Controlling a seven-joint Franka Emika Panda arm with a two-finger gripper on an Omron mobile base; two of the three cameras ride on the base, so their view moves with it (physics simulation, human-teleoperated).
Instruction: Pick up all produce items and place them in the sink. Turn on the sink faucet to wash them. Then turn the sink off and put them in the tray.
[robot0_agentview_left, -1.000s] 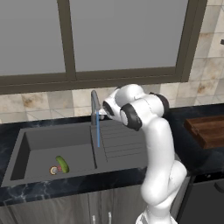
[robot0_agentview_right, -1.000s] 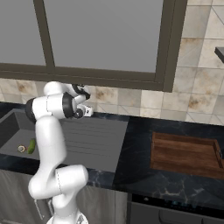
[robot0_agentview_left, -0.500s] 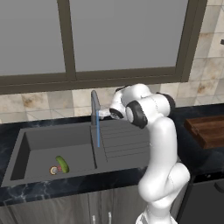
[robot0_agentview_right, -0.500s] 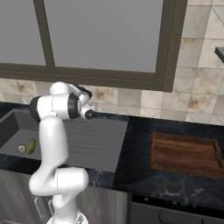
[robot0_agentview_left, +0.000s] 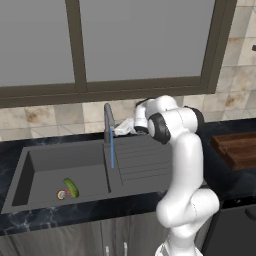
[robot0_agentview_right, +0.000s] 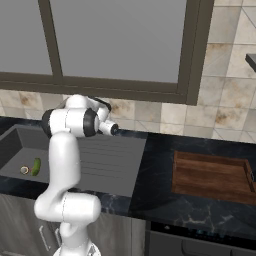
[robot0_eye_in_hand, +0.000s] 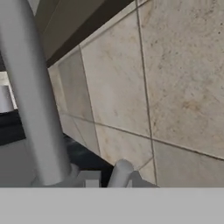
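The sink (robot0_agentview_left: 45, 159) is a dark grey basin holding both produce items: a green cucumber (robot0_agentview_left: 71, 188) and a small tan round item (robot0_agentview_left: 61, 195) beside it, also seen as cucumber (robot0_agentview_right: 36, 166) and round item (robot0_agentview_right: 24, 170). A thin blue stream of water falls from the sink faucet (robot0_agentview_left: 107, 120) onto the divider between the basin and the drainboard. My gripper (robot0_agentview_left: 121, 130) is shut right beside the faucet's base, behind the drainboard. In the hand view the faucet's column (robot0_eye_in_hand: 30, 96) rises at left and its small lever (robot0_eye_in_hand: 120, 171) sits right at my gripper (robot0_eye_in_hand: 111, 180). The wooden tray (robot0_agentview_right: 212, 175) lies on the counter at right.
A tiled wall (robot0_eye_in_hand: 166, 87) stands close behind the faucet, under a wide window (robot0_agentview_left: 140, 40). The ridged drainboard (robot0_agentview_left: 142, 160) lies between the basin and the dark counter (robot0_agentview_right: 155, 195). My arm's elbow (robot0_agentview_left: 175, 125) hangs over the drainboard.
The fingers have closed the last bit. My hand and elbow have shifted slightly to the right at the faucet's base. Water keeps running; the produce has not moved.
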